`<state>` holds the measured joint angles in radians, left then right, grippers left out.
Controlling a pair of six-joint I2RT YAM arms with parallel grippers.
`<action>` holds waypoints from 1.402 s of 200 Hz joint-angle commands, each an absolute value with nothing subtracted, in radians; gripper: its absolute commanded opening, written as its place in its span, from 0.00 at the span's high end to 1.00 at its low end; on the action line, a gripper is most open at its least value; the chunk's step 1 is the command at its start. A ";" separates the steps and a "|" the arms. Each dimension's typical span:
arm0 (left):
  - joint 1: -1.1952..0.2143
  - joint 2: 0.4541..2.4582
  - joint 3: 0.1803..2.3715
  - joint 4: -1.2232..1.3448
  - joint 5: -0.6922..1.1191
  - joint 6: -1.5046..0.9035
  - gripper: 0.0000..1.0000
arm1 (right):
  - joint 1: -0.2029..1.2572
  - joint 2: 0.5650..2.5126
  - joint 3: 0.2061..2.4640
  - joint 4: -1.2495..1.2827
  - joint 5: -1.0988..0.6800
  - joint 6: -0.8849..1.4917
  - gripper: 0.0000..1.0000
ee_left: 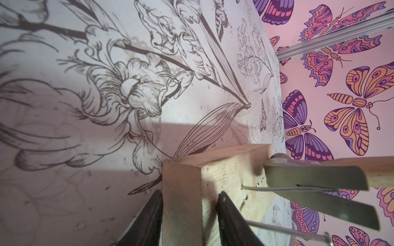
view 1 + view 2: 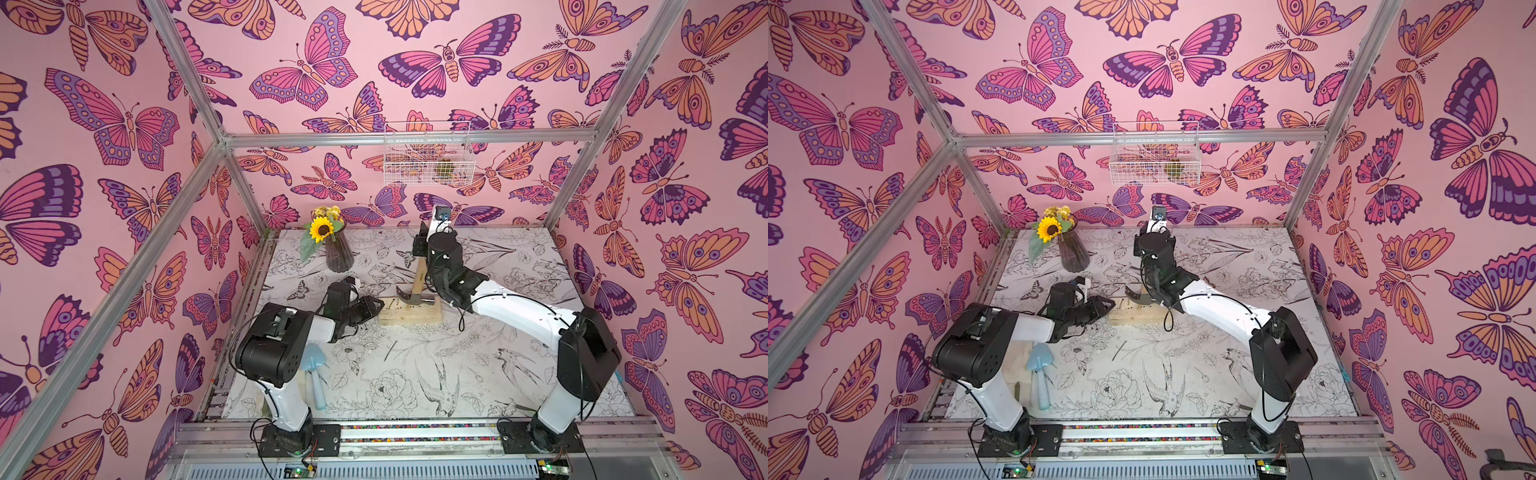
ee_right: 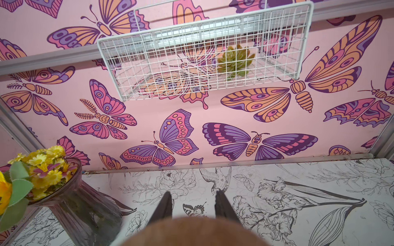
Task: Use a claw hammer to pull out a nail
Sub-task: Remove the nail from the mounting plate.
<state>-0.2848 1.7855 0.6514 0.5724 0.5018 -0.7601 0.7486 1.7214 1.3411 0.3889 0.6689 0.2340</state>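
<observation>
A pale wooden block lies mid-table. My left gripper is part open around its left end, one finger on each side. The claw hammer rests its grey head on the block, with the forked claw pointing up beside a bent nail. A second nail sticks out of the block beside it. The wooden handle rises toward the back, and my right gripper is shut on it; the handle's butt end fills the space between the fingers.
A glass vase of sunflowers stands at the back left, close to the left arm. A pale-blue trowel lies at the front left beside that arm's base. A white wire basket holding a succulent hangs on the back wall.
</observation>
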 commanded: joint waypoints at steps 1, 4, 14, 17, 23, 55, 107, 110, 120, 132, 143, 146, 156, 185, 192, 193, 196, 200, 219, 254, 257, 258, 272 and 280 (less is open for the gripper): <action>-0.288 1.816 0.653 0.538 0.495 -0.739 0.56 | 0.750 1.724 1.299 0.423 0.624 0.408 1.00; -0.288 1.818 0.656 0.538 0.495 -0.738 0.56 | 0.747 1.722 1.295 0.423 0.623 0.411 1.00; -0.289 1.819 0.655 0.538 0.497 -0.739 0.56 | 0.739 1.712 1.282 0.423 0.617 0.429 1.00; -0.289 1.819 0.656 0.538 0.498 -0.738 0.56 | 0.737 1.709 1.278 0.426 0.615 0.433 1.00; -0.290 1.819 0.655 0.538 0.497 -0.738 0.56 | 0.730 1.702 1.266 0.433 0.610 0.443 1.00; -0.288 1.810 0.653 0.537 0.499 -0.735 0.56 | 0.705 1.660 1.213 0.460 0.618 0.465 1.00; -0.288 1.802 0.665 0.530 0.506 -0.729 0.56 | 0.676 1.595 1.184 0.471 0.636 0.437 1.00; -0.288 1.800 0.666 0.528 0.505 -0.728 0.56 | 0.676 1.593 1.184 0.472 0.639 0.432 1.00; -0.289 1.789 0.672 0.514 0.504 -0.720 0.56 | 0.675 1.587 1.189 0.471 0.642 0.422 1.00; -0.289 1.770 0.680 0.494 0.503 -0.709 0.56 | 0.670 1.582 1.197 0.461 0.636 0.417 1.00; -0.289 1.748 0.688 0.467 0.498 -0.694 0.56 | 0.666 1.580 1.204 0.453 0.624 0.417 1.00; -0.288 1.741 0.691 0.460 0.497 -0.688 0.56 | 0.665 1.580 1.206 0.450 0.619 0.416 1.00; -0.289 1.715 0.696 0.435 0.491 -0.666 0.56 | 0.663 1.579 1.217 0.439 0.609 0.409 1.00; -0.284 1.633 0.719 0.390 0.505 -0.567 0.50 | 0.657 1.531 1.279 0.379 0.553 0.368 1.00; -0.281 1.618 0.730 0.382 0.516 -0.544 0.49 | 0.650 1.527 1.289 0.384 0.516 0.361 1.00; -0.280 1.617 0.732 0.380 0.519 -0.541 0.49 | 0.648 1.527 1.290 0.384 0.510 0.360 1.00; -0.279 1.612 0.737 0.378 0.524 -0.533 0.49 | 0.643 1.526 1.295 0.383 0.496 0.359 1.00; -0.276 1.606 0.742 0.373 0.531 -0.523 0.49 | 0.639 1.525 1.305 0.371 0.480 0.359 1.00; -0.276 1.571 0.752 0.371 0.542 -0.484 0.49 | 0.633 1.522 1.359 0.294 0.461 0.342 1.00; -0.310 1.490 0.707 0.389 0.513 -0.375 0.49 | 0.626 1.495 1.376 0.252 0.422 0.332 1.00; -0.315 1.480 0.699 0.393 0.507 -0.367 0.49 | 0.625 1.493 1.378 0.247 0.415 0.333 1.00; -0.316 1.477 0.696 0.394 0.504 -0.364 0.49 | 0.625 1.493 1.380 0.246 0.413 0.334 1.00; -0.343 1.424 0.648 0.424 0.476 -0.321 0.49 | 0.621 1.487 1.392 0.220 0.394 0.335 1.00; -0.365 1.394 0.623 0.440 0.461 -0.291 0.50 | 0.621 1.484 1.400 0.207 0.385 0.338 1.00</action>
<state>-0.3187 1.4727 0.6956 0.4187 0.5003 -0.4191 0.6266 1.5703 1.3014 0.1539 0.4397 0.3130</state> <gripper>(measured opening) 0.508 0.344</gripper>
